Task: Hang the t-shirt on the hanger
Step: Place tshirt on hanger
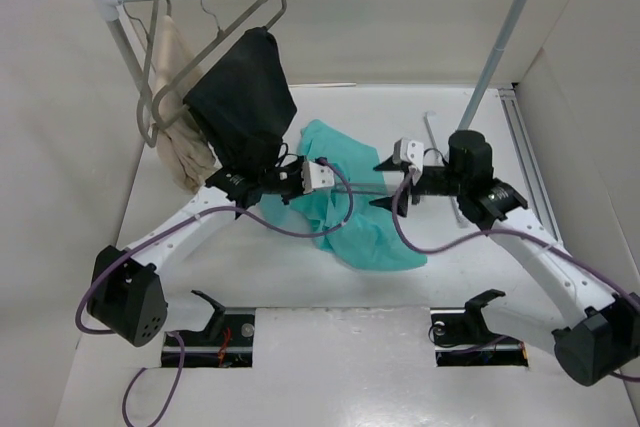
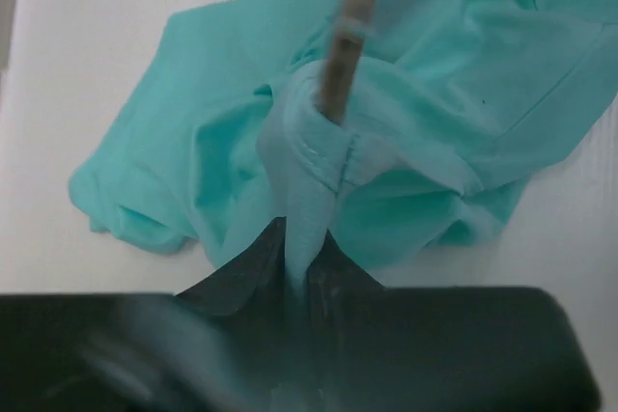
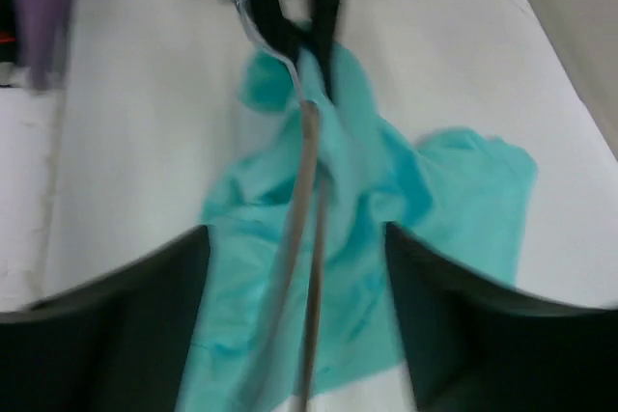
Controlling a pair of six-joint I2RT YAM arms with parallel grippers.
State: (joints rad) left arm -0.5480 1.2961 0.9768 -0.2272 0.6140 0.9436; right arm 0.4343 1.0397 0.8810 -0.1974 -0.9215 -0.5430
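Handling the t-shirt (image 1: 375,237) calls for a grip on the neckband or hem, since the cloth looks light, limp and likely to bunch. It lies crumpled on the table (image 1: 300,287) between the 2 grippers. The left gripper (image 2: 301,248) is pressed together, pinching a fold of teal cloth beside the neck opening, where 1 arm of the hanger (image 2: 352,26) enters. The right gripper (image 3: 294,229) stands spread, with the hanger running between its jaws, apparently untouched.

Left gripper (image 2: 297,253) clamped tight, right gripper (image 1: 383,184) spread wide, tips facing.
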